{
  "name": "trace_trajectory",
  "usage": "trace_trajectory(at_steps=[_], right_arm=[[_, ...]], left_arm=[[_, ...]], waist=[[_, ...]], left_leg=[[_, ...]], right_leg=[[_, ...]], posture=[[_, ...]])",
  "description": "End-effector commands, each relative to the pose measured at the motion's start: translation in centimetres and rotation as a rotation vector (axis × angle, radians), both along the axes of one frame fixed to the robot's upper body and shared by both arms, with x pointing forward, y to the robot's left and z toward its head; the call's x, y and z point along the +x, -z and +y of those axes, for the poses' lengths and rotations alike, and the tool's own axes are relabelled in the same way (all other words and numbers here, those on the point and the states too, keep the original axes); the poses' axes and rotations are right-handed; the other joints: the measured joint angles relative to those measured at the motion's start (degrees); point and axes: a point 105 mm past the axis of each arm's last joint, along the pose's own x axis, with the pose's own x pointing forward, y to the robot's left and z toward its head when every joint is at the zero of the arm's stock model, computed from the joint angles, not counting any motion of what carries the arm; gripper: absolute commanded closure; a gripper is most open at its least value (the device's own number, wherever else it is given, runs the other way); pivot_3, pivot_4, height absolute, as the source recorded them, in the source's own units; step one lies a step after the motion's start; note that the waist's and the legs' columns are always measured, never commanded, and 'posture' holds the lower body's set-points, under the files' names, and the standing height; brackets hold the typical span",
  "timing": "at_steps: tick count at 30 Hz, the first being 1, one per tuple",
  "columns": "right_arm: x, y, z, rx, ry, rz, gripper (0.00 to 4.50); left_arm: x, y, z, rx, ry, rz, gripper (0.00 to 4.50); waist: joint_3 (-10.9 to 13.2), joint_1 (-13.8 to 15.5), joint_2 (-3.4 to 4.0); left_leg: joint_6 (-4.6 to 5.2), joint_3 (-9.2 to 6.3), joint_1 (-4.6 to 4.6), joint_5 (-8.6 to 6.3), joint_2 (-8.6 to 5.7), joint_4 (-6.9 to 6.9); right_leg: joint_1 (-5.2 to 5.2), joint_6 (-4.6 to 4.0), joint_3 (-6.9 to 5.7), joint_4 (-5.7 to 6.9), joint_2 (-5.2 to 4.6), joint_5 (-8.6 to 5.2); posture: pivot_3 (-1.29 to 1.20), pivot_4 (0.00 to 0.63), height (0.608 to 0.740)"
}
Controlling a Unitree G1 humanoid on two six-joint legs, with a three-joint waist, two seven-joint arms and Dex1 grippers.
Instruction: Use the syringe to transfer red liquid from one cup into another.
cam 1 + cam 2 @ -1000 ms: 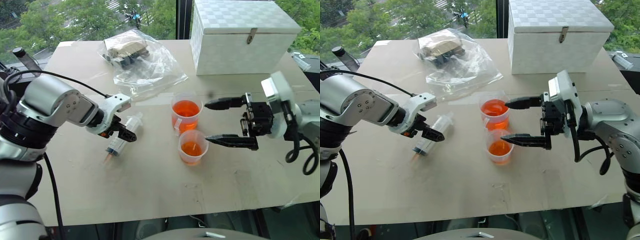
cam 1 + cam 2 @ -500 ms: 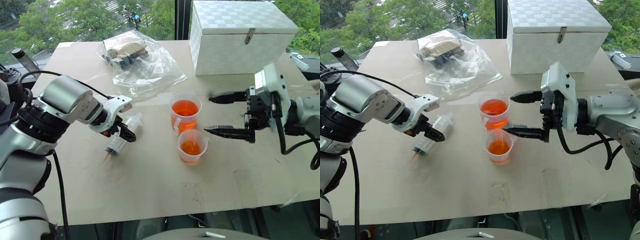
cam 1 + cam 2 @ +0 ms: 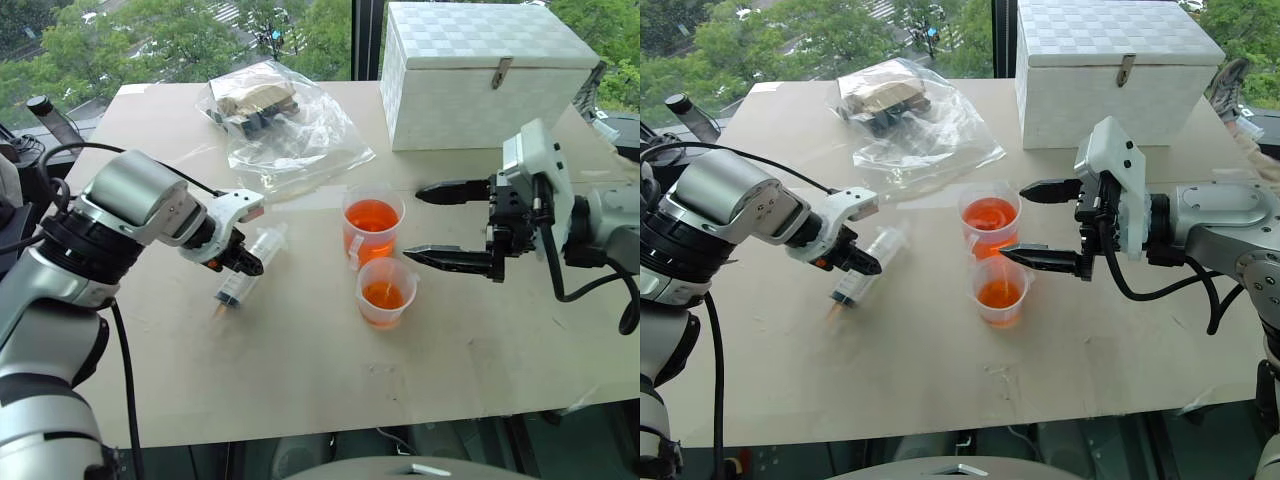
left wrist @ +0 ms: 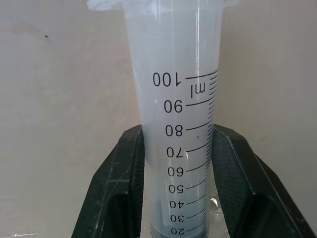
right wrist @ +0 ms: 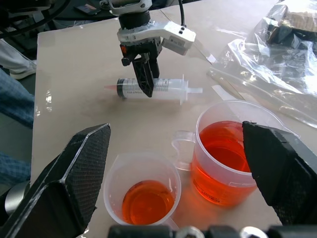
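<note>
Syringe [image 4: 178,124]: translucent, frosted plastic barrel, smooth, with black printed scale marks. Taller cup [image 5: 233,158] and shorter cup [image 5: 143,193]: clear, glossy plastic, thin-walled; the red liquid [image 5: 225,153] inside is translucent orange-red with a shiny surface. Table [image 3: 300,370]: matt beige top, smooth, faintly scuffed. Bag [image 3: 285,125]: crinkled, glossy clear film. Box [image 3: 490,75]: white, woven-textured covering with a small metal clasp. Left gripper's fingers [image 4: 119,188]: matt black, finely grained plastic.
</note>
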Motion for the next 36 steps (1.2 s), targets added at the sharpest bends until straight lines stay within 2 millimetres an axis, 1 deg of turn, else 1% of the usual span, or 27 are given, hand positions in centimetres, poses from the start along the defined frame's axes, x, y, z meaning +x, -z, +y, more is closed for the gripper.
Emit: trace_trajectory(at_steps=[1, 3, 5, 6, 7, 8, 10, 11, 12, 13, 15, 16, 18, 22, 26, 29, 32, 36], right_arm=[[-0.2, -1.7, -0.1, 0.066, 0.008, -0.033, 0.0], [-0.1, -2.5, -0.1, 0.13, 0.017, -0.014, 0.0], [0.1, -3.4, -0.2, 0.179, 0.023, -0.01, 0.0], [0.5, -4.2, -0.4, 0.221, 0.042, -0.022, 0.0], [0.9, -4.9, -0.5, 0.254, 0.059, -0.03, 0.0], [1.2, -5.4, -0.5, 0.276, 0.071, -0.034, 0.0], [2.1, -6.8, -0.7, 0.344, 0.094, -0.056, 0.0], [2.7, -7.6, -0.8, 0.375, 0.11, -0.071, 0.0], [3.5, -8.3, -1.0, 0.41, 0.131, -0.087, 0.0], [4.0, -8.7, -1.2, 0.43, 0.145, -0.096, 0.0], [5.2, -8.4, -1.3, 0.439, 0.171, -0.11, 0.0], [5.7, -8.1, -1.3, 0.427, 0.178, -0.135, 0.0], [6.6, -7.7, -1.3, 0.432, 0.201, -0.152, 0.0], [7.6, -8.4, -1.7, 0.474, 0.227, -0.196, 0.0], [8.1, -9.3, -2.1, 0.509, 0.255, -0.227, 0.0], [7.9, -9.8, -2.0, 0.529, 0.246, -0.235, 0.0], [7.5, -10.2, -1.7, 0.546, 0.217, -0.225, 0.0], [7.2, -9.4, -1.2, 0.473, 0.189, -0.244, 0.0]], left_arm=[[2.0, -4.9, -0.9, -0.12, 0.024, -0.265, 3.13], [2.5, -7.1, -1.4, -0.22, 0.032, -0.371, 3.13], [2.2, -9.5, -2.0, -0.361, 0.047, -0.431, 3.13], [2.2, -11.6, -2.5, -0.441, 0.099, -0.53, 3.13], [2.1, -13.2, -2.8, -0.5, 0.141, -0.605, 3.13], [2.0, -14.2, -3.0, -0.534, 0.169, -0.655, 3.13], [1.7, -16.1, -3.6, -0.602, 0.251, -0.778, 3.13], [1.6, -16.8, -4.1, -0.62, 0.295, -0.838, 3.13], [1.4, -17.5, -4.9, -0.646, 0.352, -0.908, 3.13], [1.2, -17.8, -5.5, -0.661, 0.387, -0.952, 3.13], [0.7, -17.7, -7.1, -0.721, 0.452, -0.994, 3.13], [0.5, -17.5, -7.8, -0.762, 0.474, -0.994, 3.13], [0.2, -16.7, -9.0, -0.781, 0.54, -1.033, 3.13], [0.4, -15.6, -11.1, -0.801, 0.568, -1.127, 3.13], [-0.7, -13.8, -13.2, -0.764, 0.664, -1.181, 3.13], [-0.7, -12.5, -13.9, -0.756, 0.643, -1.183, 3.13], [-1.1, -10.6, -14.5, -0.679, 0.696, -1.171, 3.13], [-0.1, -8.8, -14.6, -0.589, 0.648, -1.185, 3.13]], waist=[[0.0, 0.1, 0.0], [0.0, 0.2, -0.09], [0.1, 0.0, -0.08], [0.0, 0.0, -0.09], [0.1, -0.1, -0.09], [0.1, -0.3, -0.1], [0.1, -0.5, -0.1], [0.1, -0.6, -0.1], [0.1, -0.7, -0.1], [0.1, -0.6, -0.1], [0.0, -0.6, -0.1], [0.0, -0.5, -0.11], [0.0, -0.7, -0.1], [0.0, -1.0, -0.1], [0.0, -1.1, -0.1], [0.0, -1.1, -0.09], [0.0, -1.1, -0.08], [0.0, -1.0, -0.08]], left_leg=[[0.0, 0.0, 0.0, 0.0, 0.0, 0.01], [0.0, -0.04, -0.03, 0.0, 0.02, 0.07], [0.0, -0.03, -0.03, 0.0, 0.01, 0.08], [0.0, 0.0, -0.03, 0.0, 0.01, 0.09], [0.0, -0.01, -0.03, 0.0, 0.01, 0.09], [-0.01, 0.01, -0.02, 0.0, 0.02, 0.09], [-0.02, 0.0, -0.02, 0.01, 0.02, 0.1], [-0.02, 0.0, 0.0, 0.01, 0.02, 0.09], [-0.02, 0.02, 0.0, 0.01, 0.02, 0.09], [-0.02, 0.04, 0.02, 0.01, 0.01, 0.1], [-0.02, 0.05, 0.0, 0.01, 0.01, 0.11], [-0.02, 0.06, 0.0, 0.01, 0.01, 0.11], [-0.01, 0.09, -0.02, 0.01, 0.0, 0.13], [-0.02, 0.11, -0.03, 0.01, 0.01, 0.1], [-0.02, 0.12, -0.03, 0.01, 0.01, 0.08], [-0.02, 0.11, -0.03, 0.01, 0.02, 0.07], [-0.01, 0.11, -0.02, 0.01, 0.02, 0.07], [-0.01, 0.11, 0.0, 0.0, 0.02, 0.07]], right_leg=[[0.0, 0.0, 0.0, 0.0, 0.0, 0.0], [0.0, 0.0, -0.04, 0.02, -0.02, 0.0], [0.0, 0.0, -0.02, 0.03, -0.04, 0.0], [0.0, 0.0, 0.0, 0.04, -0.05, 0.0], [0.0, 0.0, -0.02, 0.04, -0.05, 0.0], [-0.01, 0.0, -0.01, 0.04, -0.05, 0.0], [-0.02, 0.0, -0.02, 0.08, -0.06, 0.0], [-0.01, 0.0, -0.02, 0.09, -0.06, 0.0], [-0.01, 0.0, -0.01, 0.09, -0.06, 0.0], [0.0, 0.0, -0.01, 0.1, -0.07, 0.0], [0.0, 0.0, -0.01, 0.12, -0.08, 0.0], [0.02, 0.01, 0.0, 0.15, -0.08, 0.0], [0.01, 0.02, 0.02, 0.24, -0.07, 0.01], [-0.01, 0.02, 0.03, 0.27, -0.05, 0.01], [-0.01, 0.02, 0.05, 0.27, -0.05, 0.01], [-0.01, 0.02, 0.05, 0.26, -0.05, 0.01], [-0.01, 0.02, 0.06, 0.25, -0.05, 0.01], [-0.01, 0.02, 0.05, 0.24, -0.05, 0.01]], posture=[[0.0, 0.15, 0.74], [0.0, 0.15, 0.74], [0.0, 0.15, 0.74], [0.0, 0.15, 0.74], [0.0, 0.15, 0.74], [0.0, 0.15, 0.74], [0.0, 0.15, 0.74], [0.0, 0.15, 0.74], [0.0, 0.15, 0.74], [0.0, 0.15, 0.74], [0.0, 0.15, 0.74], [0.0, 0.15, 0.74], [0.0, 0.15, 0.74], [0.0, 0.15, 0.74], [0.0, 0.15, 0.74], [0.0, 0.15, 0.74], [0.0, 0.15, 0.74], [0.0, 0.15, 0.74]])
